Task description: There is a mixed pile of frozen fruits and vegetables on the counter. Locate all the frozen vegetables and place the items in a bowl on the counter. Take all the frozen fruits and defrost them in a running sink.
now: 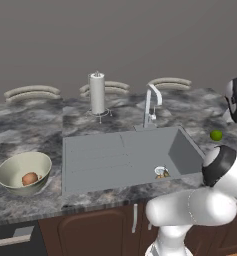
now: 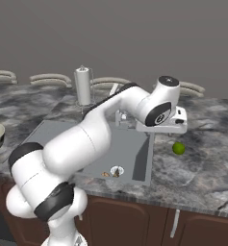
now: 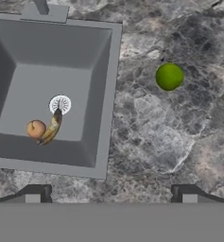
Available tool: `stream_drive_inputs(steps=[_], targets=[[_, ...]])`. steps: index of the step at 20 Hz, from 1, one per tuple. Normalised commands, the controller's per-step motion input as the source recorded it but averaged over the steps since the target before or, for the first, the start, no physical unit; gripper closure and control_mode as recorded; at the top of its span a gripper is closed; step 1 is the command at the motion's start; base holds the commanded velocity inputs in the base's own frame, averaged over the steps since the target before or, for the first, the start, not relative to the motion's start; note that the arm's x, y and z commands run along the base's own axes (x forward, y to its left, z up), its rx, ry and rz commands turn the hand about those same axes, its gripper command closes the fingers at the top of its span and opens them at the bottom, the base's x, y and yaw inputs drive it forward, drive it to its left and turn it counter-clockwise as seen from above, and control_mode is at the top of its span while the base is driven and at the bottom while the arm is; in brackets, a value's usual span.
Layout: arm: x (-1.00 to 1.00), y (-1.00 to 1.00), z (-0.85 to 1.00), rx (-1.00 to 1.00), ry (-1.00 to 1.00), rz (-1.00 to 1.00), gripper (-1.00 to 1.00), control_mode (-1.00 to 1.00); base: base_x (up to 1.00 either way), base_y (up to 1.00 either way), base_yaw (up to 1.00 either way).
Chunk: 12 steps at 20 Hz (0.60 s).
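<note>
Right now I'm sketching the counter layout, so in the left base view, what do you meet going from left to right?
bowl holding a reddish-brown lump → paper towel roll → tap → drain in the sink → lime-green ball on the counter.

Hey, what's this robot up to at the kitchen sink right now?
It is sorting frozen produce. The claw is open and empty above the counter, just right of the sink. A lime-green ball is alone on the counter and looks like the next thing to pick up. In the sink basin, a small orange fruit and a yellowish piece beside it lie by the drain. Over to the left, the bowl already holds a reddish-brown lump.
</note>
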Motion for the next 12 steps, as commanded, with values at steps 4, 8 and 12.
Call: stream_drive_inputs(steps=[4, 8, 12], targets=[[0.21, -0.03, -0.19, 0.00, 0.04, -0.04, -1.00, -1.00, 0.00, 0.00, 0.00], [0.27, -0.01, -0.28, 0.00, 0.04, -0.03, -1.00, -1.00, 0.00, 0.00, 0.00], [0.21, -0.06, -0.26, 0.00, 0.01, -0.01, -1.00, -1.00, 0.00, 0.00, 0.00]])
